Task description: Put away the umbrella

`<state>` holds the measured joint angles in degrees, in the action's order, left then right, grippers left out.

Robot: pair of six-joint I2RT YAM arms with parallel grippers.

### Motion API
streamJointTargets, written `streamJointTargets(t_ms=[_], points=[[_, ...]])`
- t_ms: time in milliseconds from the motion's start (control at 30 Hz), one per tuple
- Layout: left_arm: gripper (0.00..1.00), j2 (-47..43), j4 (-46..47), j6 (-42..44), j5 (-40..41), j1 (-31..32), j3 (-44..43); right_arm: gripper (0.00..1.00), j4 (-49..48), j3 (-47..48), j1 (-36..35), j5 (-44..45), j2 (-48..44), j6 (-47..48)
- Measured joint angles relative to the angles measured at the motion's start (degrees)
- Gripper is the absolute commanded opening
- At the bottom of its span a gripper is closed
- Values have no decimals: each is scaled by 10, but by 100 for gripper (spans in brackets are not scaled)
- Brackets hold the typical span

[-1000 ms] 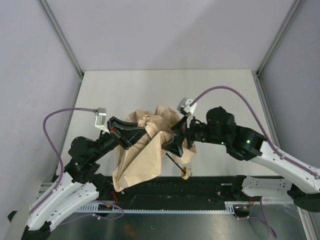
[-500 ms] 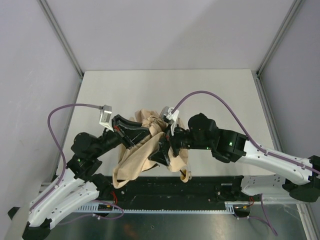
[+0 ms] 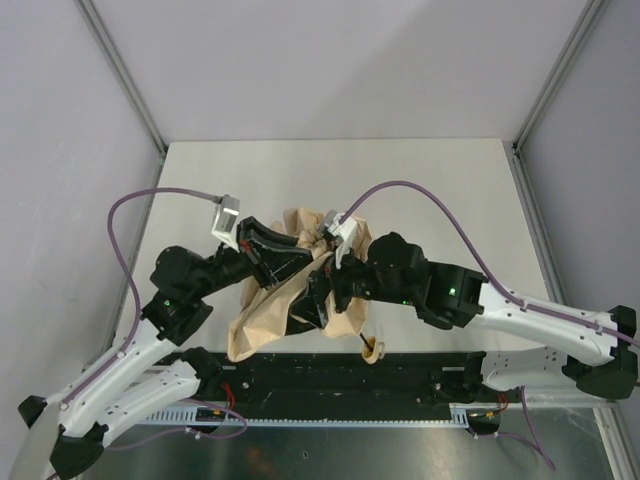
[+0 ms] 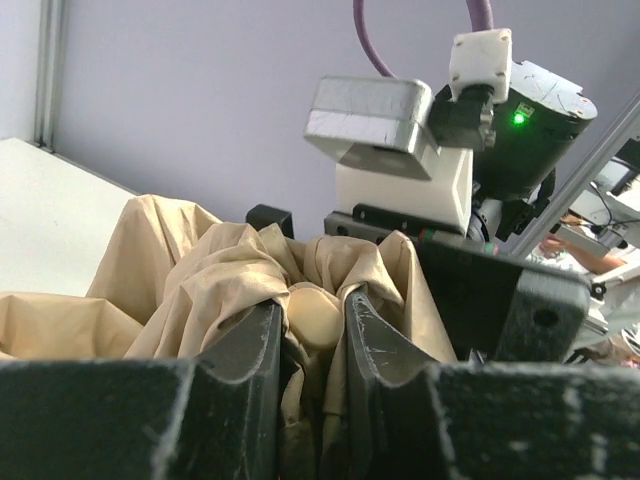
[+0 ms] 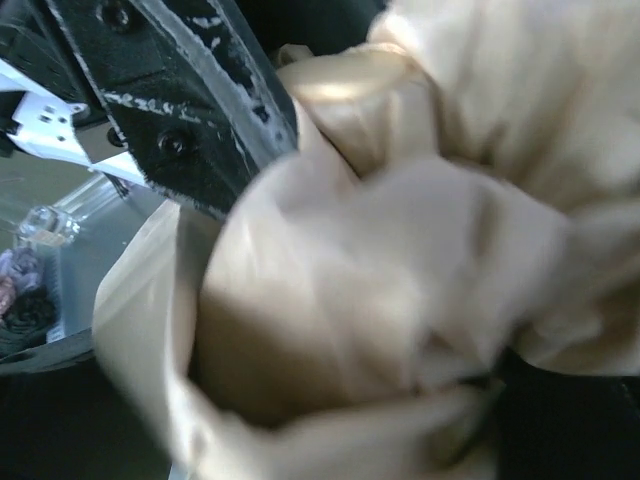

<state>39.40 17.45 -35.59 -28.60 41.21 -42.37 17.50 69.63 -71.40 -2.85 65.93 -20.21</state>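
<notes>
Above the near middle of the table (image 3: 420, 190), the umbrella (image 3: 265, 318) is held up bunched, its handle (image 3: 372, 349) hanging in the air. Left gripper (image 4: 312, 318) is pinched narrow on a fold of its cloth. Right gripper (image 3: 318, 298) is spread wide, pushed into the fabric.

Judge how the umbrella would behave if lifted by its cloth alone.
Probably floppy: the umbrella hangs in crumpled folds around the left fingers pinching it. Likely slippery, given its sheen. Its handle hangs in the air on the shaft, so the stiff end may trail or swing.
</notes>
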Motion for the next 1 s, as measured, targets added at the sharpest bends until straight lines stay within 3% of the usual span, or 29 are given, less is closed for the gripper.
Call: streamJointTargets(t_ms=[333, 533, 633, 733, 1000], points=[[0, 35, 24, -4, -53, -5, -7, 94, -21, -13, 5, -13, 21, 53], [0, 33, 44, -9, -58, -4, -6, 59, -74, -37, 24, -41, 17, 54], [0, 30, 49, -12, -63, 0, -5, 27, -98, -44, 29, -54, 18, 49], [0, 25, 62, -26, -67, 4, -5, 5, -116, -51, 31, -83, 17, 46], [3, 22, 80, -37, -78, 19, -5, 0, -198, -95, 34, -155, -8, 23]])
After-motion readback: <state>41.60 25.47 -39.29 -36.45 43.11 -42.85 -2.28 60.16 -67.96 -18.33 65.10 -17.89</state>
